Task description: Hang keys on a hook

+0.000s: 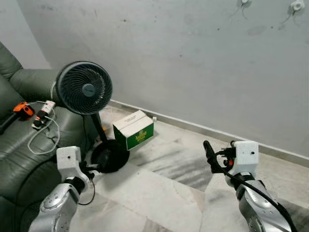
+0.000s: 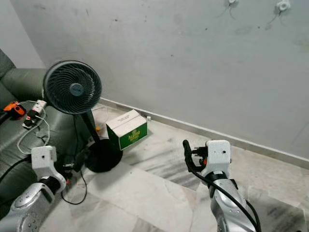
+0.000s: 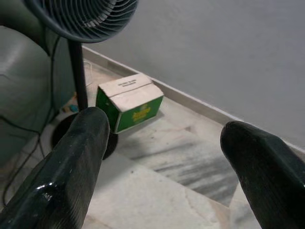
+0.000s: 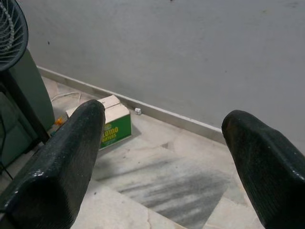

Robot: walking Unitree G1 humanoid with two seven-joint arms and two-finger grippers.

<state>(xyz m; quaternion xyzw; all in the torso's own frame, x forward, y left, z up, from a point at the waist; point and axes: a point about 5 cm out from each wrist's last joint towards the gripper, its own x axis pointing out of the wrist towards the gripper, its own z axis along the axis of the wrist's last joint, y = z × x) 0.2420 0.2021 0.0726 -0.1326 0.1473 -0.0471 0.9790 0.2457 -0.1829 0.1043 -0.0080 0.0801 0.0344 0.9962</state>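
While both pincers, left pincer [image 3: 157, 157] and right pincer [image 4: 164, 157], hang spread and empty, wall hooks [image 1: 295, 6] sit high above the right one; no keys can be made out.

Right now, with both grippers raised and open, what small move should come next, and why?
Probably a turn of the head and body to search for the keys. The left gripper and right gripper are open and hold nothing, and facing them are a fan, a green box and the wall.
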